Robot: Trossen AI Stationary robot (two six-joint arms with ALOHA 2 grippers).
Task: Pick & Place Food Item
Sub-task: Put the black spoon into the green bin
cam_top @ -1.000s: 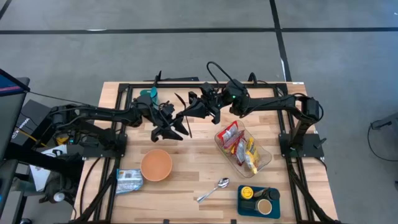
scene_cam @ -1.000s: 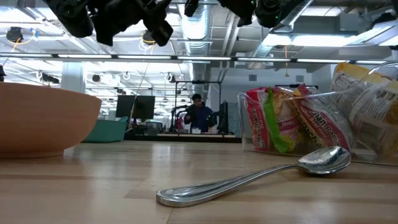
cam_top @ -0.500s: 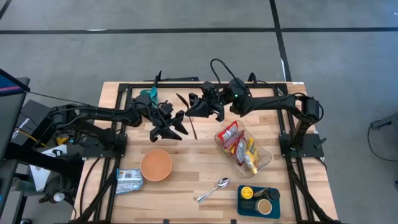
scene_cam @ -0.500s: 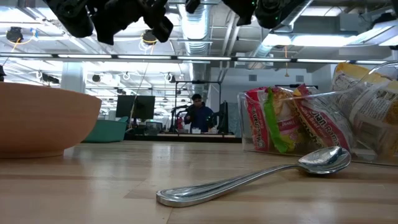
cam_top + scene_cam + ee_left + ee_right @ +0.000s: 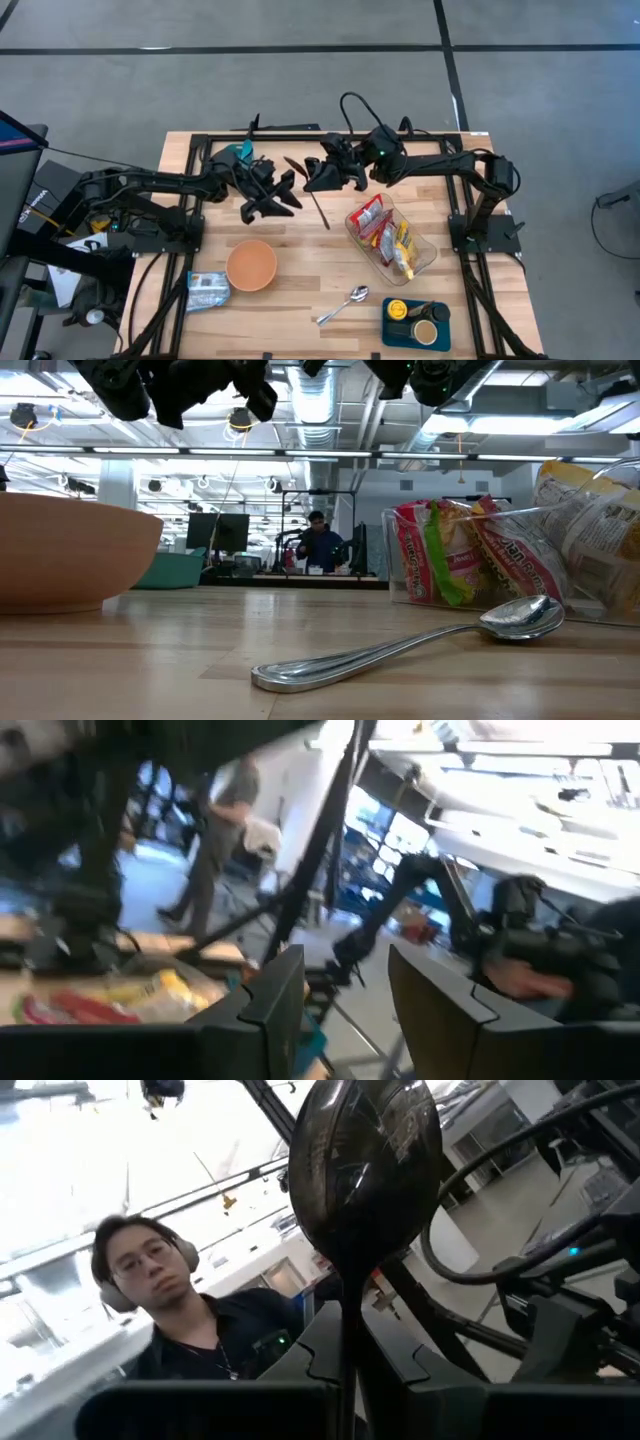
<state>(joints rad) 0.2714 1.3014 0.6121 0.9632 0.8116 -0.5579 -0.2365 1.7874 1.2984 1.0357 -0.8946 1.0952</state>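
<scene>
Across the frame's lower centre we see a wooden tabletop on grey floor; no labels readable. Right tool is clamped on a dark spoon; left tool is partly open and empty.

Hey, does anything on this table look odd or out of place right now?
One thing: the right gripper holds a dark shiny spoon up in the air above the table's far side, bowl end uppermost in the right wrist view. The other spoon, orange bowl and snack container sit undisturbed.
</scene>
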